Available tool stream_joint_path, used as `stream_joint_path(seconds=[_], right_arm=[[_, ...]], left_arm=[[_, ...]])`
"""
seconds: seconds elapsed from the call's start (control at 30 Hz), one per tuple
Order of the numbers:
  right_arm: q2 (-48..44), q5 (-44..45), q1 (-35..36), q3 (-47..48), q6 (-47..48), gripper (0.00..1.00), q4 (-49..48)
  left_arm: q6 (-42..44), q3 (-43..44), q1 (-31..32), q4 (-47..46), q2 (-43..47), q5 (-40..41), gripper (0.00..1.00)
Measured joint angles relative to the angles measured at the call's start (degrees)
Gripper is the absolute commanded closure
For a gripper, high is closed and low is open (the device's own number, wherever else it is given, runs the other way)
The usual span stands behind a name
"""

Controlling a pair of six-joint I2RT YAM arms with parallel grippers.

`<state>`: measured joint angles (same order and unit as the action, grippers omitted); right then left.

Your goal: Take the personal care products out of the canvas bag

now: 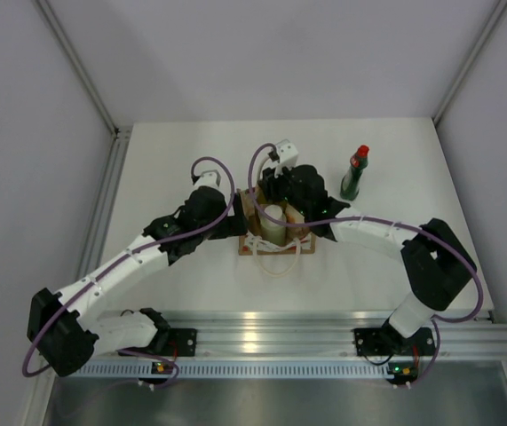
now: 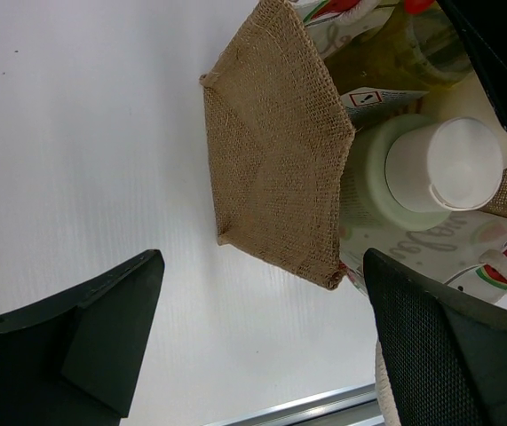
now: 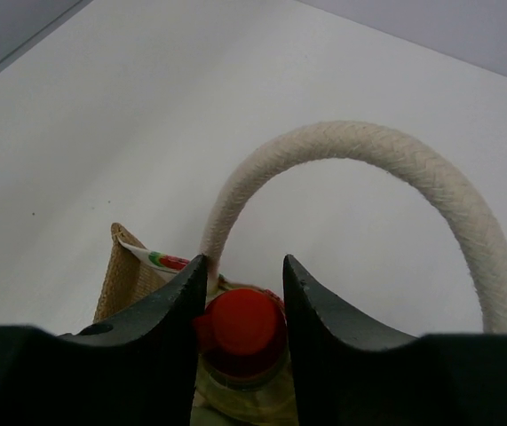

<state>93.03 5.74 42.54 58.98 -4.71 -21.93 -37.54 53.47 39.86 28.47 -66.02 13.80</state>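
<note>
The canvas bag [image 1: 251, 206] stands mid-table with its mouth open. My right gripper [image 1: 280, 191] reaches into it from above. In the right wrist view, the right gripper [image 3: 244, 266] is closing on the red cap [image 3: 244, 333] of the yellow bottle, still inside the bag [image 3: 120, 275]. My left gripper [image 2: 262, 328] is open, its fingers at the bag's left side wall [image 2: 275, 151]. The pale green bottle with a white cap [image 2: 431, 169] stands in the bag beside the yellow bottle [image 2: 386, 53]. The dark green bottle with a red cap [image 1: 355, 173] stands on the table to the right. The cream pump bottle is hidden.
A cream rope handle [image 3: 368, 151] arches just beyond my right fingers, and another rope handle [image 1: 280, 257] hangs over the bag's near side. The aluminium rail [image 1: 324, 324] runs along the near edge. Grey walls enclose the table on the left, right and back.
</note>
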Motion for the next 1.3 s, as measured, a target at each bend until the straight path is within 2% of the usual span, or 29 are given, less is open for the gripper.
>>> stream_joint_path(seconds=[0.07,0.17,0.23,0.6,0.83,1.1,1.3], right_arm=[[0.0,0.0,0.0,-0.3,0.2,0.72,-0.4],[0.0,0.2,0.0,-0.7,0.7,0.91,-1.4],[0.0,0.2,0.1,-1.2,0.7,0.99,-2.5],[-1.0,0.7,2.2,-1.2,2.7,1.0,-1.1],[-5.3,2.4,5.7,-2.5,5.2,1.0,1.2],[-8.0,3.8,6.2,-2.3,6.9,1.0,1.9],[-8.0,4.4,6.3,2.1,8.4,1.0,7.7]], left_arm=[[0.0,0.0,0.0,0.0,0.0,0.2,0.02],[0.2,0.0,0.0,0.0,0.1,0.2,0.02],[0.2,0.0,0.0,0.0,0.3,0.3,0.02],[0.2,-0.3,0.0,0.0,1.8,0.7,0.02],[0.2,-0.3,0.0,0.0,2.8,0.9,0.02],[0.2,-0.6,0.0,0.0,3.4,0.9,0.02],[0.2,-0.7,0.0,0.0,3.8,0.9,0.02]])
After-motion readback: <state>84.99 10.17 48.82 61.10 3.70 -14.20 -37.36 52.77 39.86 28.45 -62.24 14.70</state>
